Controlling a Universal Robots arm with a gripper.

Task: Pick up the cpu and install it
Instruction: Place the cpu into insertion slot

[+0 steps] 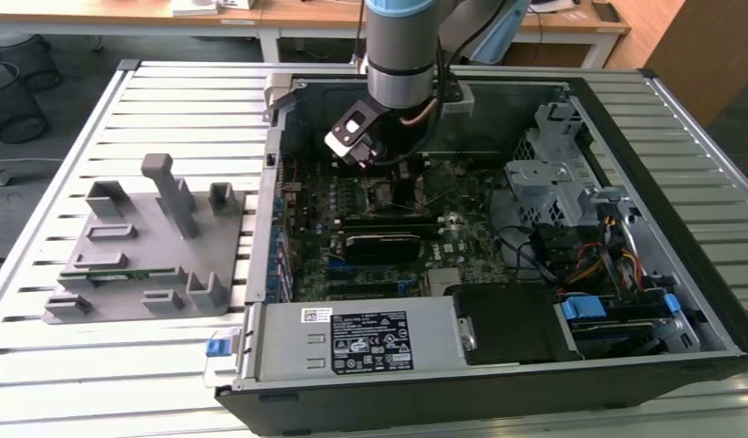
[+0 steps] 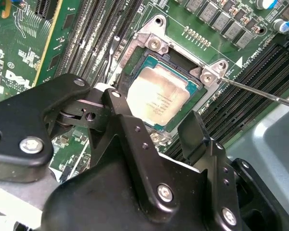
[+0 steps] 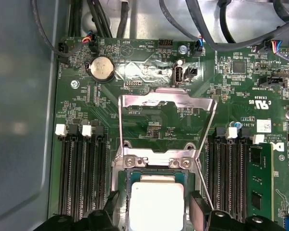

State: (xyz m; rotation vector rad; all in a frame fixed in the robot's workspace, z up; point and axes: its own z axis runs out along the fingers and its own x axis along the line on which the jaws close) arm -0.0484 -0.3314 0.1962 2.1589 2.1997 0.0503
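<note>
The cpu [image 2: 156,98] is a flat square chip with a silvery top and a thin green rim. It lies in the motherboard socket [image 2: 156,45], and it shows in the first wrist view as well [image 3: 156,204]. My gripper [image 2: 151,108] is low over it, open, one black finger [image 2: 118,103] on each side and a small gap to the chip's edges. In the first wrist view the gripper [image 3: 155,208] straddles the chip in the same way. The socket's metal load plate [image 3: 168,102] is flipped up, with its thin lever [image 3: 204,185] beside it. In the exterior view the gripper [image 1: 399,181] reaches down into the open computer case [image 1: 666,274].
Memory slots [image 3: 82,178] flank the socket, and a green memory stick [image 3: 260,183] sits in one. A coin battery [image 3: 102,68] and cables [image 3: 207,19] lie beyond. In the exterior view, a grey parts fixture [image 1: 143,246] is on the slatted table at the left, and the power supply [image 1: 349,342] is at the case front.
</note>
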